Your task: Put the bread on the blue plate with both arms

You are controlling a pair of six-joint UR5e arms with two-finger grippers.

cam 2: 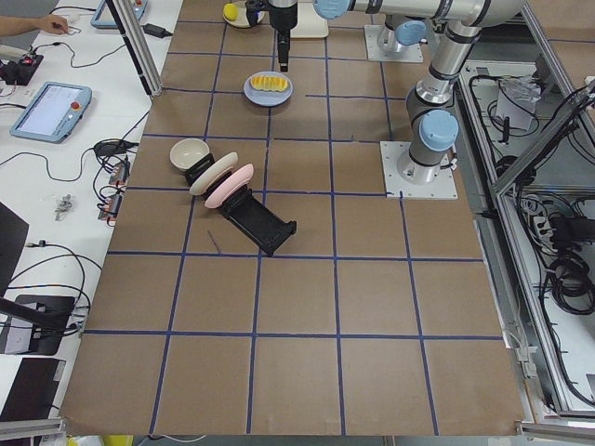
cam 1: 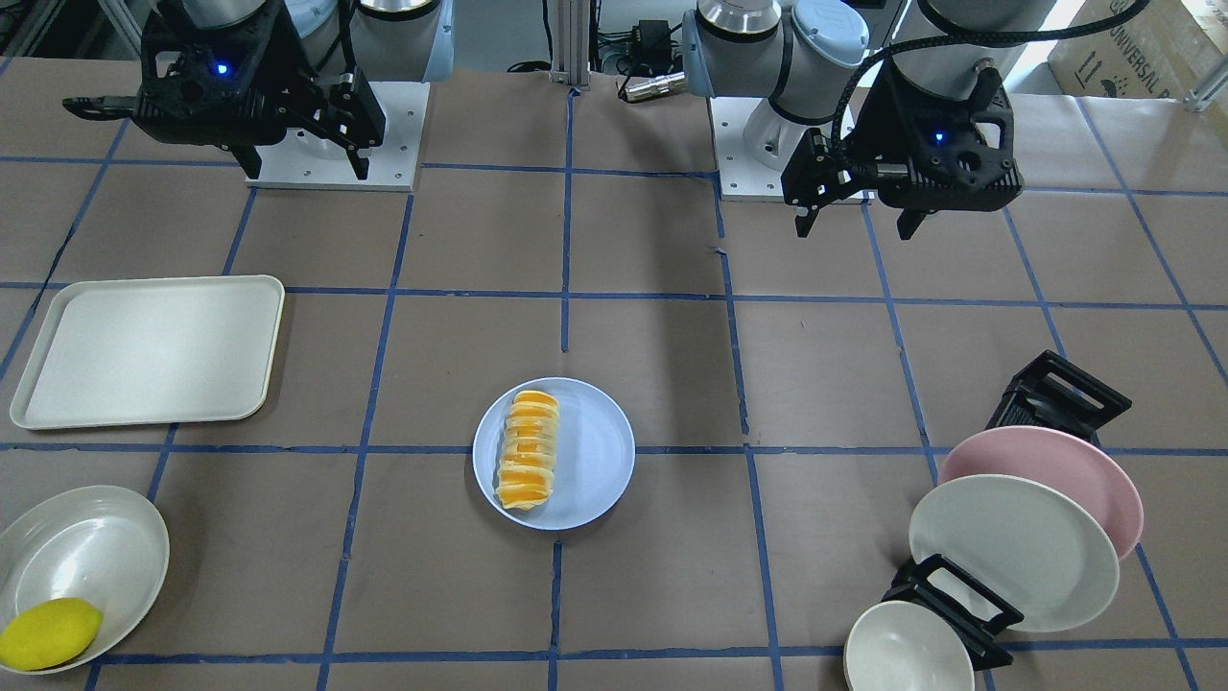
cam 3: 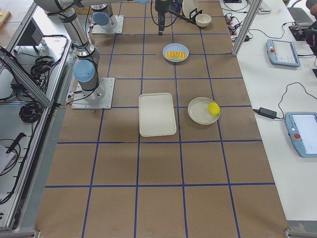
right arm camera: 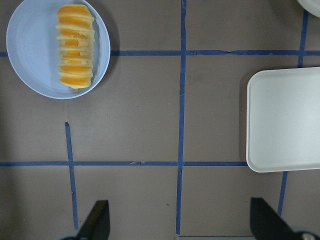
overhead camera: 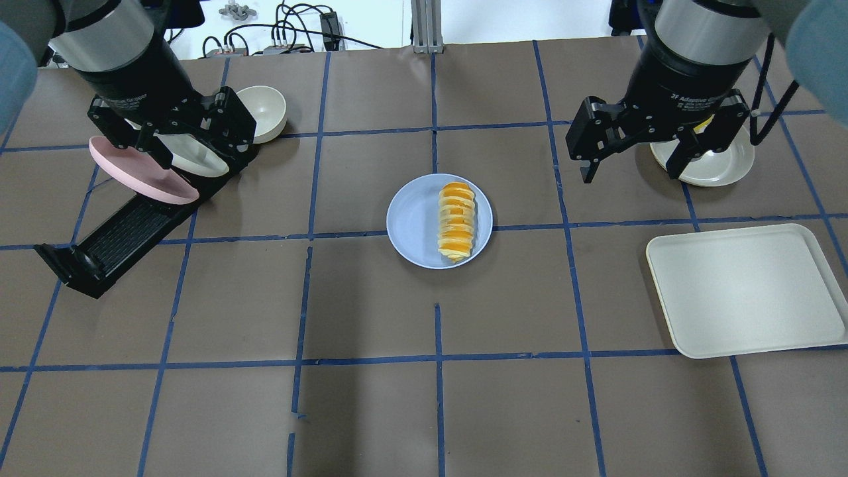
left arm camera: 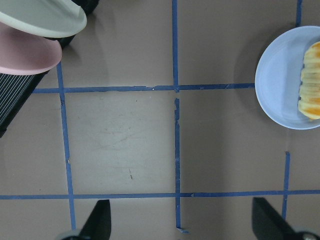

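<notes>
The bread point(cam 1: 528, 449), a ridged orange and cream loaf, lies on the blue plate point(cam 1: 595, 451) at the table's middle. In the overhead view the bread point(overhead camera: 456, 220) rests on the right half of the plate point(overhead camera: 414, 218). My left gripper point(cam 1: 854, 228) is open and empty, raised near its base, well away from the plate. My right gripper point(cam 1: 307, 173) is open and empty, raised on the other side. The left wrist view shows the plate point(left arm camera: 280, 85) and the end of the bread point(left arm camera: 312, 80) at the right edge. The right wrist view shows the bread point(right arm camera: 75, 46) at upper left.
A cream tray point(cam 1: 149, 350) lies on the right arm's side, with a white bowl point(cam 1: 86, 547) holding a yellow lemon point(cam 1: 48, 633) beyond it. On the left arm's side a black rack point(cam 1: 1055, 389) holds a pink plate point(cam 1: 1074, 465) and a cream-white plate point(cam 1: 1012, 552), next to a small bowl point(cam 1: 907, 653).
</notes>
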